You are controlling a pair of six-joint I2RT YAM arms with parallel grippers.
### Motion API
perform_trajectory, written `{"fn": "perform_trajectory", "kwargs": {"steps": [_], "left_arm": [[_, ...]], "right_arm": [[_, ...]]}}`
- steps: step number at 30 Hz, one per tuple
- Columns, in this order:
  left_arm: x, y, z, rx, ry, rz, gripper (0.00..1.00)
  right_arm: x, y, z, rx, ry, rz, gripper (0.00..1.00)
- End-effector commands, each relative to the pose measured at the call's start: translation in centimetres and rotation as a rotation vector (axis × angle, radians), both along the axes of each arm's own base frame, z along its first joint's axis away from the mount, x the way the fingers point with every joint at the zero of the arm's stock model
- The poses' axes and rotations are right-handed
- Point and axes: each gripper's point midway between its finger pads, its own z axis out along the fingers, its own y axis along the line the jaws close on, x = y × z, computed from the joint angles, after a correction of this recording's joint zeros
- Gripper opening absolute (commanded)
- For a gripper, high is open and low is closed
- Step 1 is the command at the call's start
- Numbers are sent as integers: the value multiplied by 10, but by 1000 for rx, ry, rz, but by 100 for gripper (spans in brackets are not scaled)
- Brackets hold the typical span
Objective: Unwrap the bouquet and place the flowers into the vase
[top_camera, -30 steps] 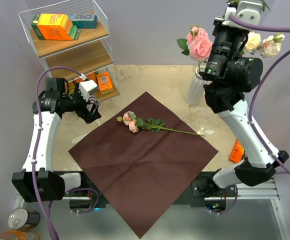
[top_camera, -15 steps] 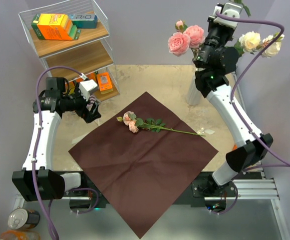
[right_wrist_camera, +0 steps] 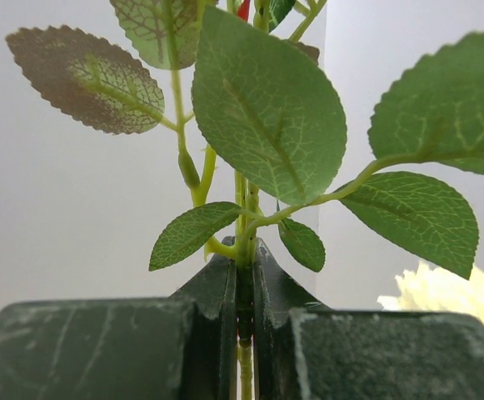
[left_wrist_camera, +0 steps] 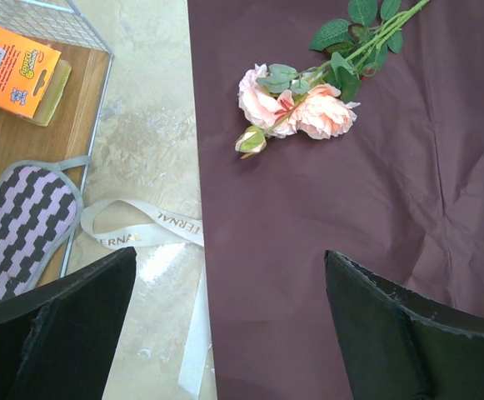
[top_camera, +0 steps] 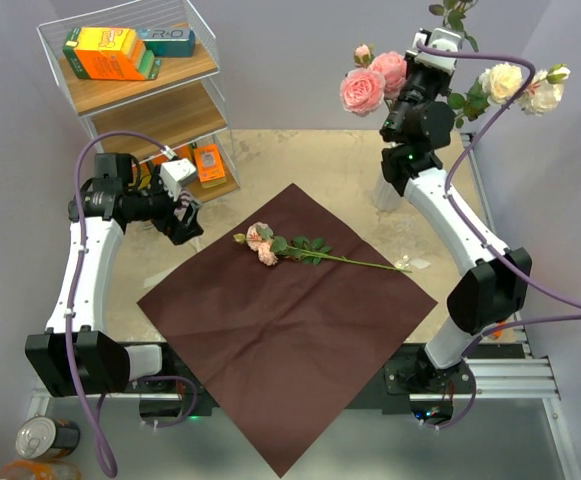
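The maroon paper (top_camera: 290, 330) lies flat and unfolded on the table. One pink rose stem (top_camera: 305, 252) rests across it, and its blooms (left_wrist_camera: 296, 104) show in the left wrist view. My left gripper (top_camera: 192, 222) hovers open over the sheet's left edge (left_wrist_camera: 230, 258), holding nothing. My right gripper (top_camera: 448, 22) is raised high at the back wall, shut on a leafy green stem (right_wrist_camera: 243, 242). Pink blooms (top_camera: 362, 90) and cream blooms (top_camera: 505, 80) stand on either side of that wrist. The whitish vase (top_camera: 384, 192) is partly hidden behind the right arm.
A cream ribbon (left_wrist_camera: 142, 229) lies loose on the table beside the paper. A wire shelf (top_camera: 140, 110) with orange boxes stands at the back left, close to the left arm. A can (top_camera: 45, 437) sits off the table's near left corner.
The right arm has swung down and back towards the wall, carrying its stem lower. The pink blooms shifted left. The left arm has stayed still.
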Motion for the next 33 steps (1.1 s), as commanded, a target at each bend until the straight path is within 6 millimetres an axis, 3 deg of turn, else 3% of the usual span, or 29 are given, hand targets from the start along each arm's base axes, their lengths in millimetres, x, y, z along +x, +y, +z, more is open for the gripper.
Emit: {"fn": "perform_trajectory", "kwargs": {"steps": [1,5,6,9,10,12,13,16,20,25,27,28,30,31,32,33], "left_arm": [[6,0,7,3,-47,-18,99],[5,0,8,7,-50,-17,99],[6,1,8,8,-49,-14,99],[5,-1,9,0,-49,-19,99],[5,-1,9,-2,-46,-23,99],[3,-2,11,-7,-45,-31,99],[3,-3,11,-8,-47,-34,99],[3,-3,12,-7,-46,-31,99],[2,-1,14,-3,-49,-24,99],[3,-2,19,-9,-54,-20,99],[4,-3,21,-13,-56,-19,99],[3,-3,21,-14,-55,-18,99],[5,-1,24,-8,-59,-13,99],[4,-1,25,-7,-59,-12,99],[5,-1,27,-8,-64,-11,99],[5,-1,27,-5,-64,-9,99]], "right_arm": [[1,-6,-14,50,5,-12,0],[14,-7,-45,100,146,-19,0],[14,-7,-42,120,157,-15,0],[15,-5,-55,166,224,7,23],[14,-5,-57,178,232,9,47],[9,-5,-58,196,251,27,61],[8,-5,-58,201,255,32,73],[-2,-2,-46,206,249,88,82],[-22,2,-12,227,201,192,84],[-47,38,30,147,185,432,86],[-56,57,29,83,215,534,86],[-76,73,42,24,184,645,86],[-87,95,33,-59,209,761,86],[-104,100,40,-98,191,816,86],[-111,117,30,-153,218,901,86],[-119,122,28,-183,224,934,84]]}}
